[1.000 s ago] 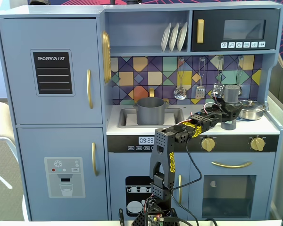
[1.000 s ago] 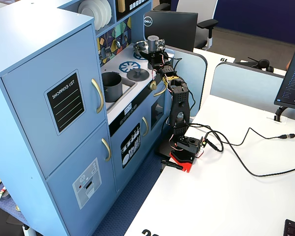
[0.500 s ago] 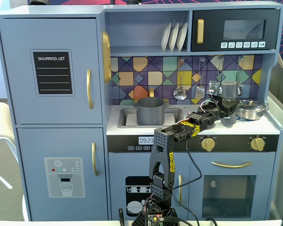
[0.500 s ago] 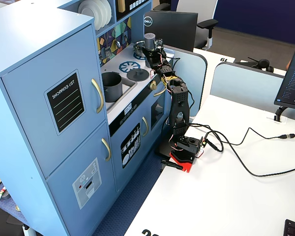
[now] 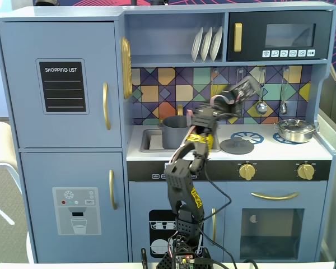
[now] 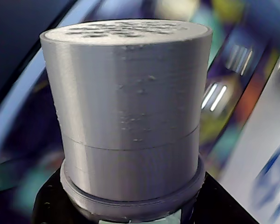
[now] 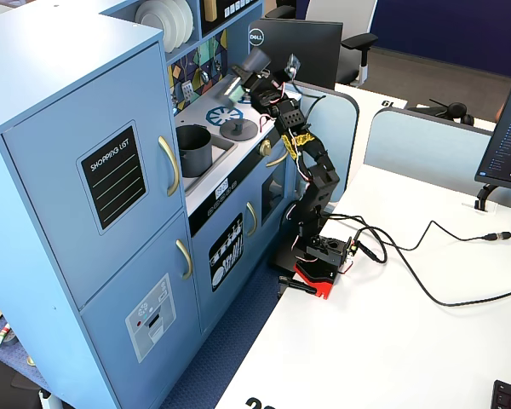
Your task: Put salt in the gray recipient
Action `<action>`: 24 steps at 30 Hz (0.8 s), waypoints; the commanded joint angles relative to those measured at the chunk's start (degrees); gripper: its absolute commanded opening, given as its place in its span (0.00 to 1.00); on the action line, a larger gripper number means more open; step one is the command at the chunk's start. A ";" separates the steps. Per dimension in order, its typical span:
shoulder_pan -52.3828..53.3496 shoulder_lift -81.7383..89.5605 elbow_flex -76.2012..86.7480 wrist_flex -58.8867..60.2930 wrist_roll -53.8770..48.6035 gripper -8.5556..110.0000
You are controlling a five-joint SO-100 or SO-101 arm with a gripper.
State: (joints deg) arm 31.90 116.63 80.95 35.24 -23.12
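Observation:
The salt fills the wrist view: a gray cylinder with a perforated top, a sliver of pale green label at its base. My gripper is shut on it, black fingers on both sides. In a fixed view the salt hangs tilted in my gripper above the stovetop, apart from the gray recipient. From the front, my gripper is just right of and above the gray recipient, which sits in the sink; the salt is hard to pick out there.
A flat gray lid lies on the left burner, and a shiny steel pan sits at the stove's right end. Utensils hang on the tiled back wall. Shelf and microwave overhang the counter.
The arm has lifted the salt off the right side of the stove and swung it left, toward the pot. The salt has tilted from upright.

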 commanded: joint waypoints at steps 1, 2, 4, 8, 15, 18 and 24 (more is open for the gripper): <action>-17.67 11.51 -1.58 6.59 34.80 0.07; -22.15 12.22 -1.76 7.73 39.46 0.07; -30.23 13.01 -1.76 8.61 47.64 0.07; -38.85 11.16 -3.87 8.44 62.05 0.07; -43.33 6.94 -5.63 4.31 78.40 0.07; -43.51 5.01 -7.29 2.29 80.60 0.07; -38.94 1.67 -7.29 2.46 83.76 0.07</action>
State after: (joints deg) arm -10.55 118.74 77.43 38.23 57.39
